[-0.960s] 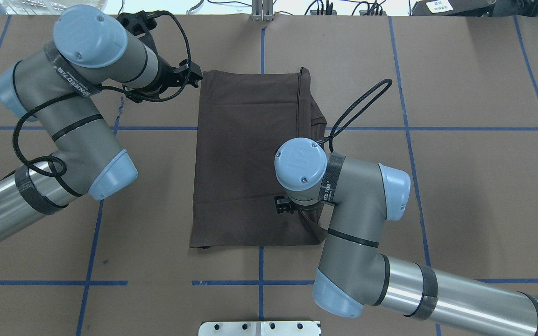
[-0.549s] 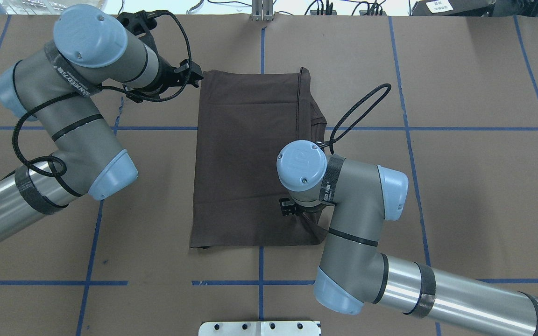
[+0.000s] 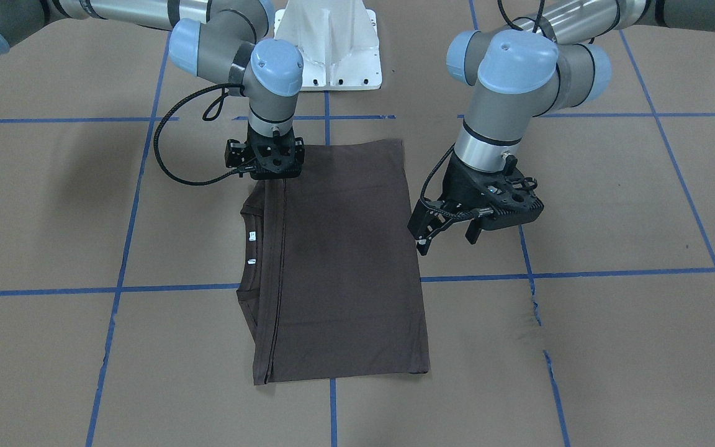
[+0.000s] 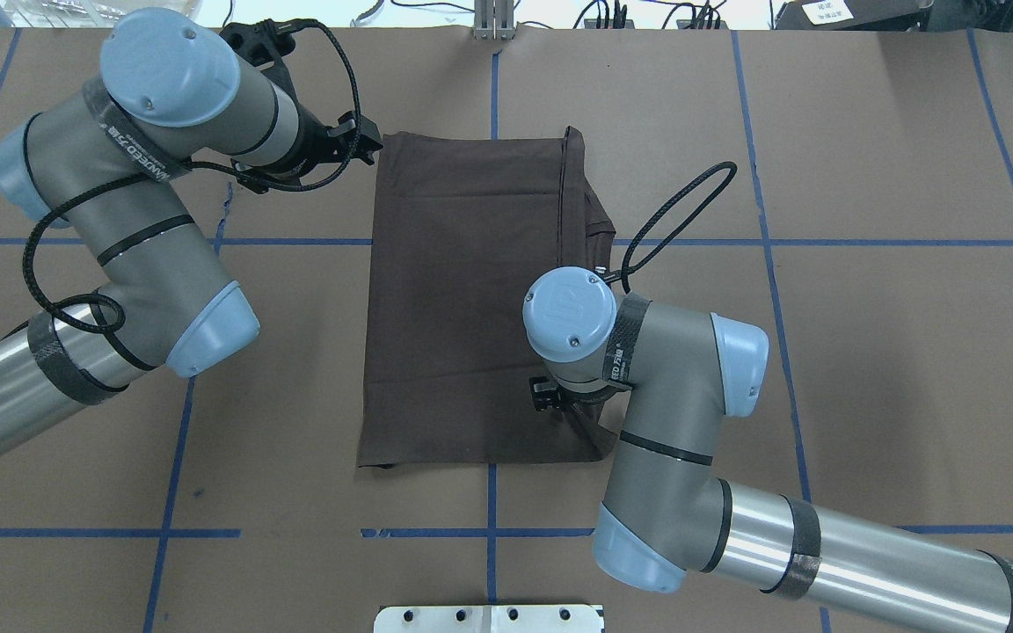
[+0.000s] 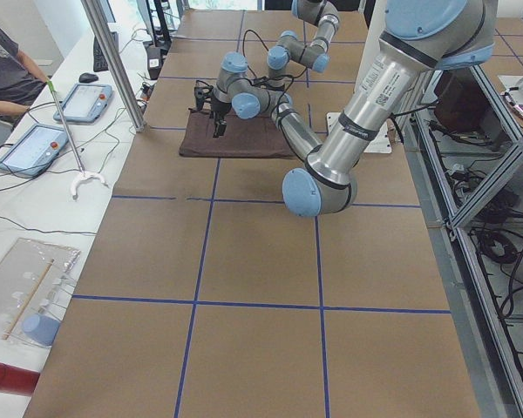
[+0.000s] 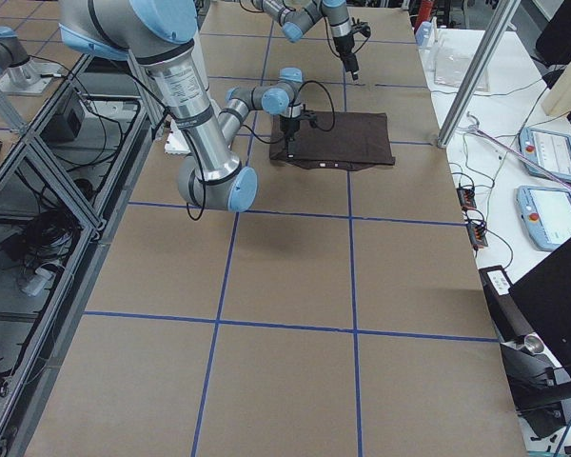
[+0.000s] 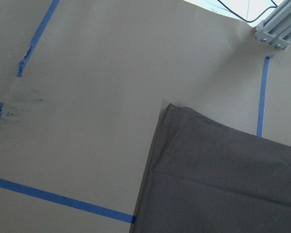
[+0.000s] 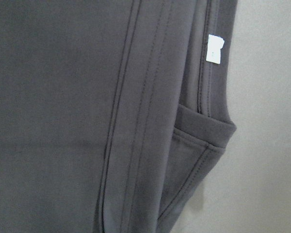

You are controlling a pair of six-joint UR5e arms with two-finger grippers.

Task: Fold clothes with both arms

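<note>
We see a table (image 3: 612,347) covered in brown paper and marked with a grid of blue tape lines filling the front-facing view. Across its top the left arm (image 3: 506,93) comes in from the upper right and the right arm (image 3: 233,43) from the upper left. A white pedestal base (image 3: 329,49) stands between them at the top centre. The dark brown T-shirt (image 3: 345,261) lies flat in the middle of the frame, folded into a tall rectangle, with a long folded edge running down its left side. The left gripper (image 3: 446,244) hangs just off the shirt's right edge, about halfway down. Its two fingers are spread apart with nothing between them. The right gripper (image 3: 265,176) points straight down onto the shirt's upper left corner. There its fingers are spread apart just above the cloth, with nothing held between them. A black cable (image 3: 165,155) loops out to the left of that wrist. The ribbed collar (image 3: 247,248) peeks out past the folded edge at centre left. Two small white neck tags (image 3: 251,235) sit just inside it.
</note>
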